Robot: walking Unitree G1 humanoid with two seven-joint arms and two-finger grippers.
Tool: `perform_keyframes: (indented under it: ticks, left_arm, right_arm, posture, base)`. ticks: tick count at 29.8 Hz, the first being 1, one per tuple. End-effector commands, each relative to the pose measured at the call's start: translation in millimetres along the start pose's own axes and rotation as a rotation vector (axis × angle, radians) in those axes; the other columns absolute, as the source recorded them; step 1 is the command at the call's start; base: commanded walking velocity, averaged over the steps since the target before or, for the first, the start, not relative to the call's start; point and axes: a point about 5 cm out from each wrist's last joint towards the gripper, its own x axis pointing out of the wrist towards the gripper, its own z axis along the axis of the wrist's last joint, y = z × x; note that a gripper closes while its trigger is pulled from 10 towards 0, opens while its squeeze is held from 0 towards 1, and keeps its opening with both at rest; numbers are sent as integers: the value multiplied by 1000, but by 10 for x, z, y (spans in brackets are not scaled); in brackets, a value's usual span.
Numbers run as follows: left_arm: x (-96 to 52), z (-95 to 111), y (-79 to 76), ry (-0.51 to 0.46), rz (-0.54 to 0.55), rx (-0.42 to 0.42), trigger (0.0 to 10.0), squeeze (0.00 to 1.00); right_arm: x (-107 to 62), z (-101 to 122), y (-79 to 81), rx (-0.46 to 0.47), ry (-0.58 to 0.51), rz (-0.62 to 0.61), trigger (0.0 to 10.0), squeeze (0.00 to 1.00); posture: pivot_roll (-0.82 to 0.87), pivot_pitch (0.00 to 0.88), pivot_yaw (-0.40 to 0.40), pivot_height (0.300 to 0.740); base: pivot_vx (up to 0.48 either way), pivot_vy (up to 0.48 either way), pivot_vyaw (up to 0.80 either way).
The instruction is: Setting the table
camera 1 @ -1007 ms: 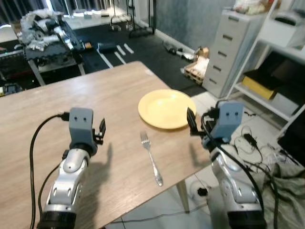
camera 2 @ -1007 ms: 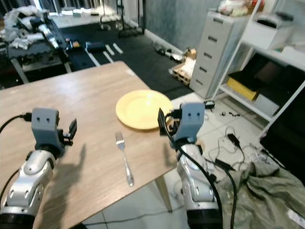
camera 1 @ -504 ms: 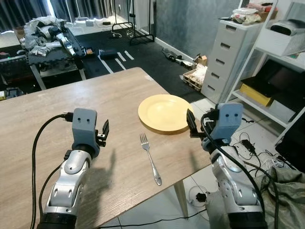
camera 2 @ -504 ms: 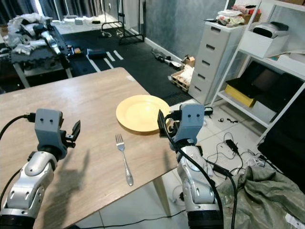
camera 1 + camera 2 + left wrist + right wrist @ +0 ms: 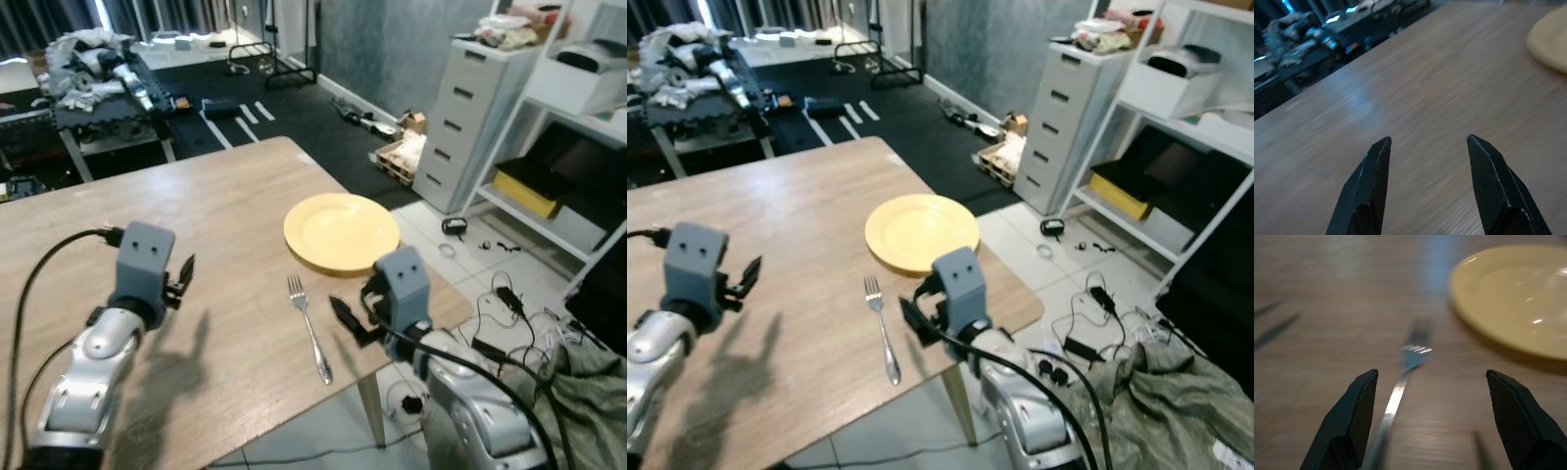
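Observation:
A yellow plate [image 5: 341,229] lies near the right end of the wooden table [image 5: 225,196]. A silver fork [image 5: 311,326] lies just left of it, tines pointing away from me. My right gripper [image 5: 343,315] hovers over the table's near right edge, just right of the fork's handle, its fingers open and pointing left; in its wrist view the fork [image 5: 1400,382] lies between the open fingertips and the plate [image 5: 1513,298] beyond. My left gripper [image 5: 184,272] is open above bare wood on the left, holding nothing.
To the right of the table stand a white drawer unit [image 5: 475,108] and shelves [image 5: 578,127], with cables and cloth on the floor [image 5: 509,294]. A cluttered low bench [image 5: 98,83] stands beyond the table's far side.
My right gripper has swung left and down from beside the plate to the fork's handle. My left arm has shifted left, away from the fork.

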Motion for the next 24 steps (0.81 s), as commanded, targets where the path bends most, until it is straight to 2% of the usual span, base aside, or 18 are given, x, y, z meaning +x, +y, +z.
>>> perform_keyframes:
  ticks: [1, 4, 6, 13, 16, 17, 18, 19, 22, 23, 24]
  left_arm:
    - [-69, -48, 151, 49, 48, 37, 10000, 0]
    - [-94, -117, 181, 84, 60, 58, 10000, 0]
    - [-82, -138, 149, 89, 53, 56, 10000, 0]
    - [-40, -34, 10, 51, -6, 51, 10000, 0]
    - [-68, 82, -99, -10, -133, 27, 10000, 0]
    - [-68, 82, -99, -10, -133, 27, 10000, 0]
    - [-104, 131, -117, -33, -200, 26, 10000, 0]
    - [-104, 131, -117, -33, -200, 26, 10000, 0]
    - [-253, 231, -184, -61, -409, 5, 10000, 0]
    - [-253, 231, -184, -61, -409, 5, 10000, 0]
    - [-341, 232, -244, -49, -503, -35, 10000, 0]
  right_arm:
    - [-22, -52, 169, 8, 40, 64, 10000, 0]
    - [21, -171, 299, -7, 86, 99, 10000, 0]
    - [111, -263, 338, 12, 124, 73, 10000, 0]
    - [380, -345, 321, 76, 173, -97, 10000, 0]
    - [421, -394, 266, 81, 203, -183, 10000, 0]
    - [421, -394, 266, 81, 203, -183, 10000, 0]
    - [417, -418, 232, 79, 214, -211, 10000, 0]
    - [417, -418, 232, 79, 214, -211, 10000, 0]
    - [390, -510, 171, 60, 251, -243, 10000, 0]
    - [390, -510, 171, 60, 251, -243, 10000, 0]
    - [369, -544, 153, 56, 267, -245, 8863, 0]
  posture:
    - [36, 7, 56, 740]
    - [44, 12, 52, 740]
    - [45, 12, 50, 740]
    - [63, 14, 43, 740]
    - [69, 14, 40, 740]
    - [69, 14, 40, 740]
    - [72, 14, 40, 740]
    - [72, 14, 40, 740]
    - [70, 17, 39, 740]
    - [70, 17, 39, 740]
    - [68, 17, 38, 740]
  base:
    - [0, 0, 0]
    - [0, 0, 0]
    - [0, 0, 0]
    - [0, 0, 0]
    - [0, 0, 0]
    - [0, 0, 0]
    - [0, 0, 0]
    - [0, 0, 0]
    - [0, 0, 0]
    - [0, 0, 0]
    - [0, 0, 0]
